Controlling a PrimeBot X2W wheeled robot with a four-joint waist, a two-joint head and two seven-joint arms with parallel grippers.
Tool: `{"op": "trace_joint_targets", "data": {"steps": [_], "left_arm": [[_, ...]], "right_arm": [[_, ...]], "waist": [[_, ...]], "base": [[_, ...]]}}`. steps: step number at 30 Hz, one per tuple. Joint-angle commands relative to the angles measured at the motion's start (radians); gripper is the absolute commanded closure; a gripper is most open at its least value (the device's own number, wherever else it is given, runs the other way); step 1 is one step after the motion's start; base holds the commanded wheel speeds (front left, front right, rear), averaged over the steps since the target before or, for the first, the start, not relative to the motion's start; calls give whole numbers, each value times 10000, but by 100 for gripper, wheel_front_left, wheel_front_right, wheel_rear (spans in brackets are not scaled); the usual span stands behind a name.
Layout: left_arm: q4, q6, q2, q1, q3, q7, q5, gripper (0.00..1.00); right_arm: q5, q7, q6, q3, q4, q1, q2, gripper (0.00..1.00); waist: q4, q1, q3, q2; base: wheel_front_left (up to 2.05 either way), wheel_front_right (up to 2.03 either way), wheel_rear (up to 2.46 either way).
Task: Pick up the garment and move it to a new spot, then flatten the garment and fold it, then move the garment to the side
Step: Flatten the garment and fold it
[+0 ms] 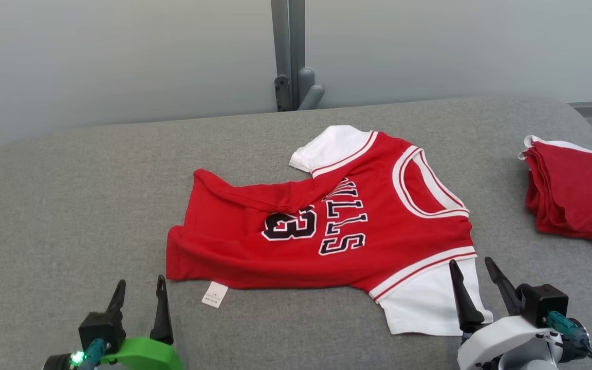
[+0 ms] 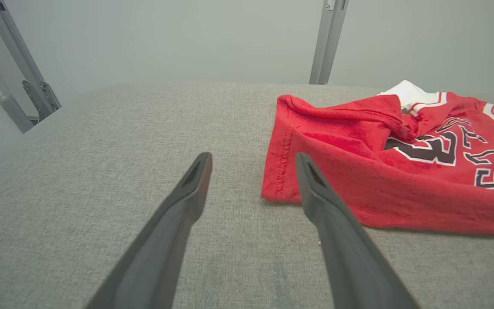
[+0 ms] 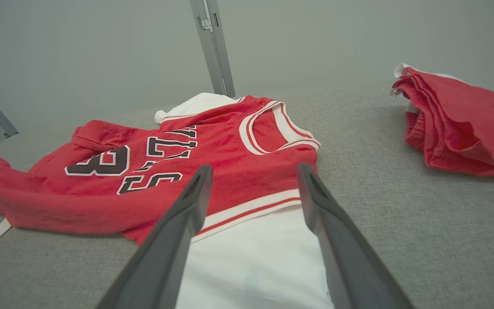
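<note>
Grey table (image 1: 70,205): garment (image 1: 255,246) lies between left gripper (image 1: 141,280), beside its hem, and right gripper (image 1: 469,261), over its sleeve; both spread apart, empty.

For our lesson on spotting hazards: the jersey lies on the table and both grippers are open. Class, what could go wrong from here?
1. The jersey has its far edge doubled over; folding now would likely trap that crease.
2. The right gripper hangs open over the white sleeve; pinching only that could drag the jersey askew.
3. The folded red pile lies close on the right; moving the jersey there might knock it.
</note>
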Motion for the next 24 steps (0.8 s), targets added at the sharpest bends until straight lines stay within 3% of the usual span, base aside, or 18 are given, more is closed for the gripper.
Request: {"op": "trace_joint_targets", "data": {"steps": [1, 12, 24], "left_arm": [[-256, -92, -22, 329, 65, 3, 136, 0], [-1024, -325, -130, 1510, 29, 3, 376, 0], [-936, -83, -135, 1341, -235, 3, 126, 0]], "right_arm": [[-124, 2, -5, -122, -91, 170, 11, 0], [-409, 2, -5, -369, -130, 626, 195, 0], [-754, 2, -5, -458, 731, 597, 119, 0]], "waist": [[93, 0, -180, 0], [-2, 0, -255, 0], [-30, 0, 53, 0]], "base": [[0, 0, 0], [0, 0, 0], [0, 0, 0]]}}
